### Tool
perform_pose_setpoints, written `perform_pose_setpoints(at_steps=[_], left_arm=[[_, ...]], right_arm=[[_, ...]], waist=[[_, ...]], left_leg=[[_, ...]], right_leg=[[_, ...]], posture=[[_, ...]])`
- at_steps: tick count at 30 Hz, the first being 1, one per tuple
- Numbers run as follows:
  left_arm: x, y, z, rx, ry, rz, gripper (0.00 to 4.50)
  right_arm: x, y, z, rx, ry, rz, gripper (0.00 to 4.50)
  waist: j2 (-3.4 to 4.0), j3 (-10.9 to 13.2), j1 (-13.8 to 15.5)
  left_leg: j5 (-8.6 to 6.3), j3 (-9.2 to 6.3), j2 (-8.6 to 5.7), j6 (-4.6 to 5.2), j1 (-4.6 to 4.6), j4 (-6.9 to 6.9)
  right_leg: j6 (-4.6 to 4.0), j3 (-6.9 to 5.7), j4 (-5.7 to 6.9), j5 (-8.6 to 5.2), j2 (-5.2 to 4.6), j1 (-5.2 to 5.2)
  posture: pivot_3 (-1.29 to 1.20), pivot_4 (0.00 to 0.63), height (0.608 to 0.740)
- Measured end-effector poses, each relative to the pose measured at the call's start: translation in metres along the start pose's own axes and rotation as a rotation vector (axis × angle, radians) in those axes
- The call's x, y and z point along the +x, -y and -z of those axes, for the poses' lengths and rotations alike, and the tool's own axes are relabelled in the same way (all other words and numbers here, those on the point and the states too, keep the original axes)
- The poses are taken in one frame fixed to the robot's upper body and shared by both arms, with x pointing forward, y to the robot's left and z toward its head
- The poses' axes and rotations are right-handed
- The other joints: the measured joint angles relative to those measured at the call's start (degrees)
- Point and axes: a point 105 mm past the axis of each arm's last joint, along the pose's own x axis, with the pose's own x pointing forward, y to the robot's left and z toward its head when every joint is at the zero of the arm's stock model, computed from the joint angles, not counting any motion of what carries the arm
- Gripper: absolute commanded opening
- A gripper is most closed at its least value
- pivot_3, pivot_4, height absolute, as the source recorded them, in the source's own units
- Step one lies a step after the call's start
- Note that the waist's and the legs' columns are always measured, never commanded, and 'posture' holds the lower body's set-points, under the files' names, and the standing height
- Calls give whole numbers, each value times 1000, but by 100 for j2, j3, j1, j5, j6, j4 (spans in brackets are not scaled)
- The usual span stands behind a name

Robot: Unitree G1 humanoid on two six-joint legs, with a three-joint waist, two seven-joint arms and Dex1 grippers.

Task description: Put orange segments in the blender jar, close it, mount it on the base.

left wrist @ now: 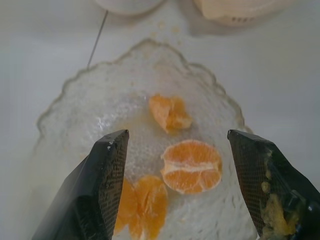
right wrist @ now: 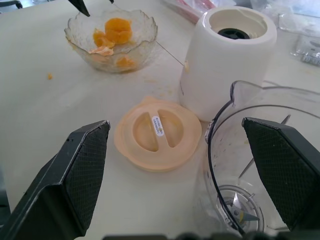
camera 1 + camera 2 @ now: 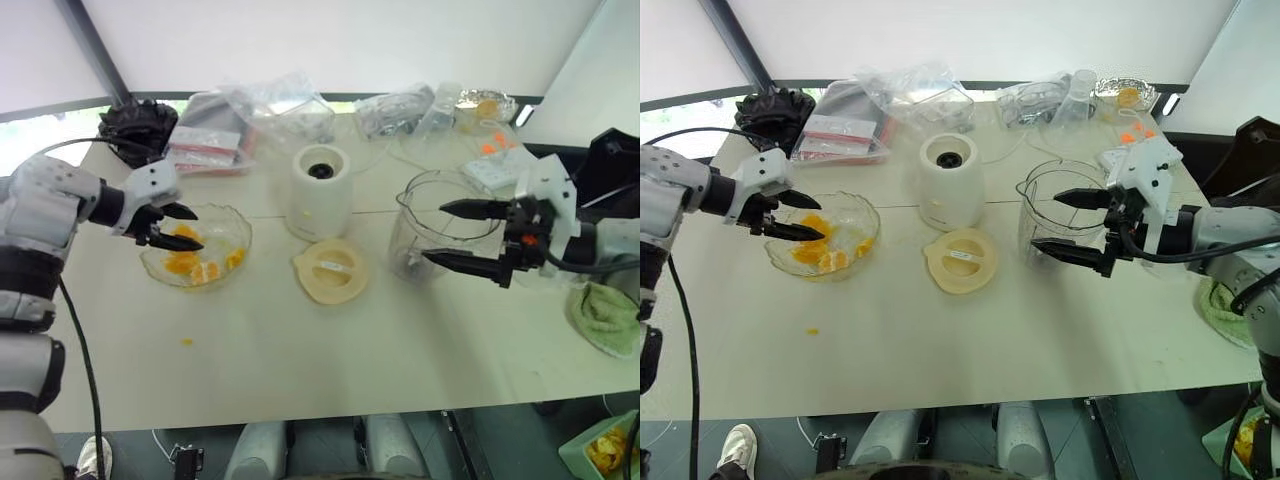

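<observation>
**Left gripper spread over the fruit dish, right gripper spread at the jar**

The orange segments point(image 1: 191, 166) lie in a shallow scalloped glass dish point(image 3: 232, 222) on the left part of the table point(image 3: 300, 360). One is a round cut half showing its white core; others are loose wedges beside and beyond it. None is in the fingers.

The left gripper point(image 3: 178, 226) hangs over the dish's left rim, tilted down toward the fruit, its two black fingers point(image 1: 102, 185) apart with the segments showing between them. Pulp sticks to the inside of one finger.

The jar point(image 3: 432, 222) stands upright to the right of centre, uncovered, with its metal blade point(image 2: 239, 209) visible at the bottom and no fruit inside. The right gripper point(image 3: 462, 234) is at the jar's right side, its fingers wide apart, one by the rim and one lower against the wall; whether they touch the plastic I cannot tell.

The base point(image 3: 320, 190) stands between dish and jar, a little farther back, dark socket up. Just in front of it a cream lid point(image 3: 330, 271) lies flat on the table. One small orange bit point(image 3: 187, 342) lies on the table nearer than the dish.
</observation>
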Motion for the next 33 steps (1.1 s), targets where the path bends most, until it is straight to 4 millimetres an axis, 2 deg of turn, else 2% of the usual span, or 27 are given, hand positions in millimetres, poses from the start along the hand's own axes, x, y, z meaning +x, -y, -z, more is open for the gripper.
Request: perform_pose_setpoints(at_steps=[7, 10, 12, 16, 21, 24, 33], left_arm=[[32, -5, 16, -72, -94, 67, 3260], [48, -3, 13, -97, -136, 107, 3260], [55, -1, 20, -86, -216, 123, 3260], [59, -3, 32, -93, -330, 101, 3260], [57, -11, 25, -207, -366, 47, 3260], [62, -7, 24, -280, -369, 61, 3260], [60, -3, 16, -256, -359, 111, 3260]], right_arm=[[1, -13, 8, 30, -1, 19, 4421], [3, -17, 6, 33, 8, 13, 4421], [4, -18, 3, 30, 12, 7, 4421], [5, -18, 1, 25, 8, 1, 4421], [10, -20, -2, 12, 9, -27, 4421], [12, -21, -1, 14, 5, -35, 4421], [17, -21, 2, 22, -2, -40, 4421]], waist=[[-6, 3, 22], [-11, 6, 18], [-13, 7, -4], [-16, 9, -24], [-25, 14, 14], [-28, 16, 1], [-30, 18, -5]], left_leg=[[-9, -19, -9, 15, -27, 58], [-11, -19, -11, 19, -29, 59], [-11, -18, -12, 20, -28, 59], [-15, -17, -10, 27, -27, 59], [-15, -19, -11, 27, -30, 66], [-15, -19, -11, 27, -30, 66], [-15, -18, -9, 27, -29, 66]], right_leg=[[4, -15, 46, 1, -1, -11], [6, -16, 47, 0, -1, -12], [6, -15, 48, 0, -1, -13], [6, -14, 51, 0, 2, -17], [7, -15, 52, -1, 0, -15], [8, -15, 54, -1, -1, -15], [7, -14, 55, -1, -1, -16]], posture=[[0, 150, 740], [0, 150, 740], [0, 150, 740], [0, 150, 740], [0, 150, 740], [0, 150, 740], [0, 150, 740]])
